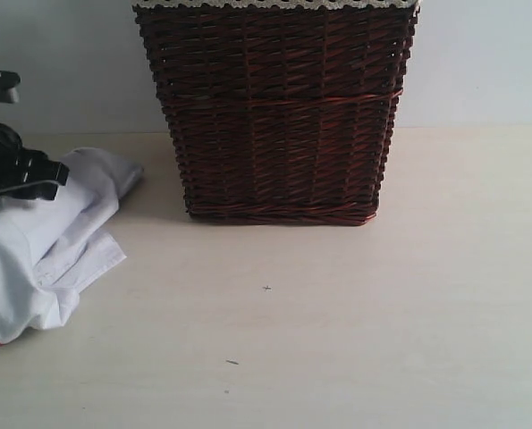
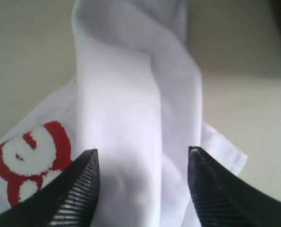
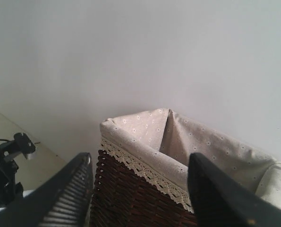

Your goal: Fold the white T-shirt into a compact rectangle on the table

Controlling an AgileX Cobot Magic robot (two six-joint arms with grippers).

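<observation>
The white T-shirt (image 1: 42, 246) lies crumpled on the table (image 1: 337, 331) at the far left of the exterior view, a sliver of red print at its lower edge. In the left wrist view its bunched folds (image 2: 135, 109) run between the jaws, with a red-outlined fuzzy letter (image 2: 29, 158) to one side. My left gripper (image 2: 143, 156) hangs open right over the cloth, holding nothing; its black body (image 1: 15, 170) shows above the shirt. My right gripper (image 3: 139, 163) is open and empty, raised well off the table and facing the basket.
A dark brown wicker basket (image 1: 279, 112) with a beige floral liner (image 3: 187, 142) and lace trim stands at the back centre, just right of the shirt. Small dark scuff marks (image 1: 232, 362) dot the tabletop. A pale wall rises behind.
</observation>
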